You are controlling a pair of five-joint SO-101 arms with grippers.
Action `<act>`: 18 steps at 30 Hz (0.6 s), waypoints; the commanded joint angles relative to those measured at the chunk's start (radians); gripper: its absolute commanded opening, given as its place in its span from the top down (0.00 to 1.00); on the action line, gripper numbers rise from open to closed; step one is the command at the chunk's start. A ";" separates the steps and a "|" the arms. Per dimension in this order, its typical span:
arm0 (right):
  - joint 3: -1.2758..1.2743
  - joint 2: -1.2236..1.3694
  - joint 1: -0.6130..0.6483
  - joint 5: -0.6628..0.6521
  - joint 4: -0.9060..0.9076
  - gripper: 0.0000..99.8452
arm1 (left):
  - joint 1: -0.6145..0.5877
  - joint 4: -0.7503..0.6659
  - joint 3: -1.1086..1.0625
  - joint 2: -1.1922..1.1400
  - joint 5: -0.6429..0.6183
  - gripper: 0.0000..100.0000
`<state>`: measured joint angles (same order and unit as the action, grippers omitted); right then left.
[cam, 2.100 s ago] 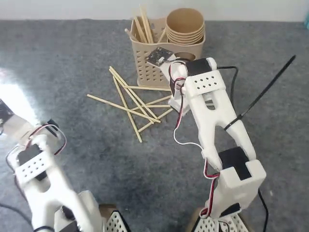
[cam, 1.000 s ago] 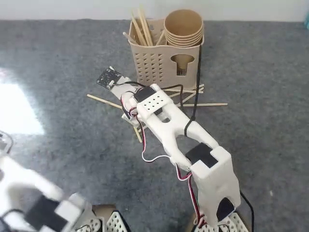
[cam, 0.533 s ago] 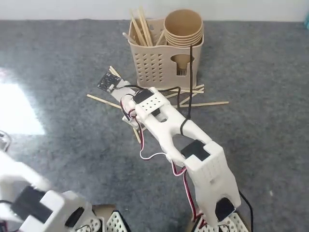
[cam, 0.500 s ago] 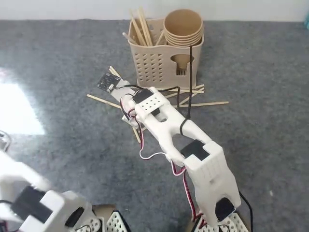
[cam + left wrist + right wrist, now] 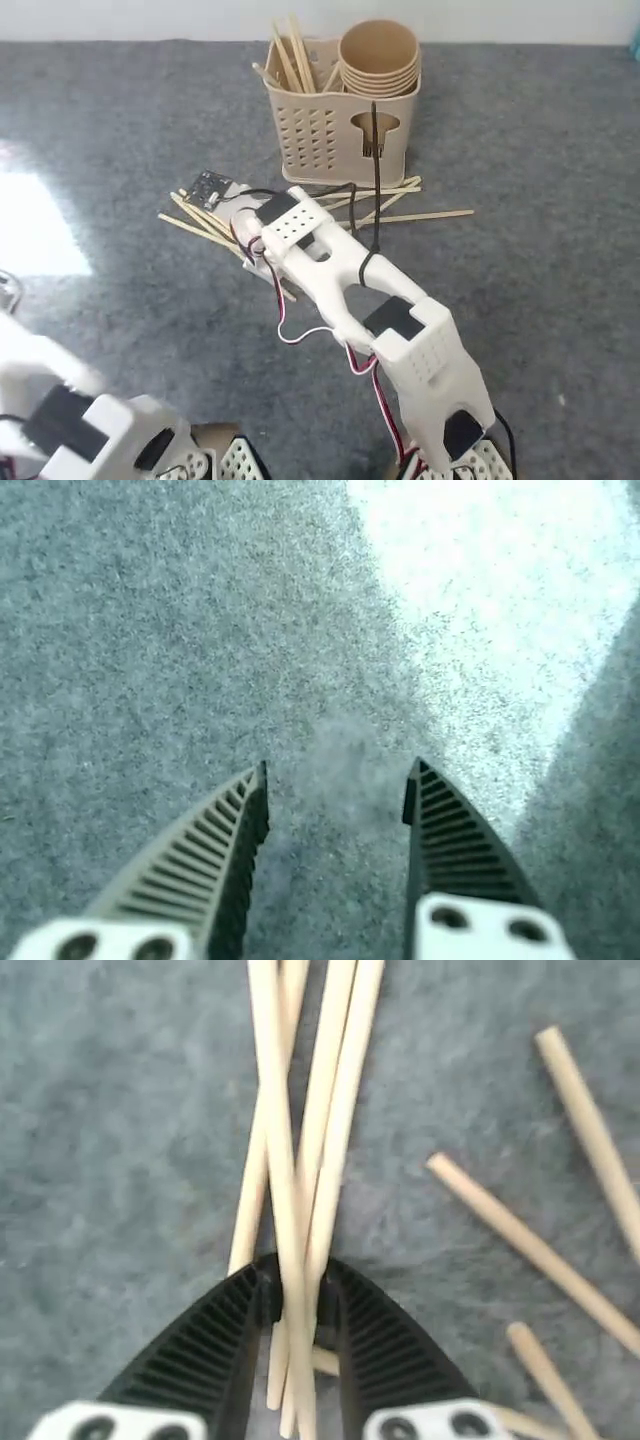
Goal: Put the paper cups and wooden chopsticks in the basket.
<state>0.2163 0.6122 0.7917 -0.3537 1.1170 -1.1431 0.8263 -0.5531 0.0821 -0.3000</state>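
A beige slotted basket stands at the far middle of the carpet. It holds a stack of paper cups and several wooden chopsticks. My right arm stretches out in front of the basket, low over the carpet. Its gripper is shut on a thin bundle of chopsticks, and their ends poke out to the left of the wrist. More chopsticks lie loose in front of the basket. My left gripper is open over bare carpet, holding nothing.
Loose chopsticks lie close beside the held bundle. A bright patch of light falls on the grey carpet at the left. The left arm sits at the near left corner. A black cable crosses in front of the basket.
The right arm has swung left and nearer, away from the basket front. The chopsticks at its gripper have shifted left with it. The left arm has drawn back to the near left.
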 commanded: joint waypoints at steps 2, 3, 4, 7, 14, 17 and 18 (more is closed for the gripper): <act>0.009 -0.116 0.027 0.044 0.054 0.99 | -0.005 0.003 0.048 0.008 -0.006 0.79; 0.009 -0.136 0.024 0.057 0.062 0.99 | -0.005 0.003 0.048 0.008 -0.006 0.79; 0.009 -0.160 0.022 0.066 0.071 0.99 | -0.005 0.003 0.048 0.008 -0.006 0.79; 0.009 -0.239 0.022 0.087 0.104 0.99 | -0.003 0.003 0.048 0.008 -0.006 0.79; -0.101 -0.507 0.025 0.121 0.117 0.99 | 0.003 0.003 0.047 0.005 -0.006 0.79; -0.203 -0.657 0.024 0.121 0.073 0.99 | 0.003 0.003 0.047 0.003 -0.006 0.79; -0.236 -0.711 0.022 0.121 0.051 0.99 | 0.003 0.003 0.047 0.003 -0.006 0.79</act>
<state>0.0307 0.0982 0.8086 -0.2478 1.2183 -1.1431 0.8263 -0.5531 0.0821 -0.3000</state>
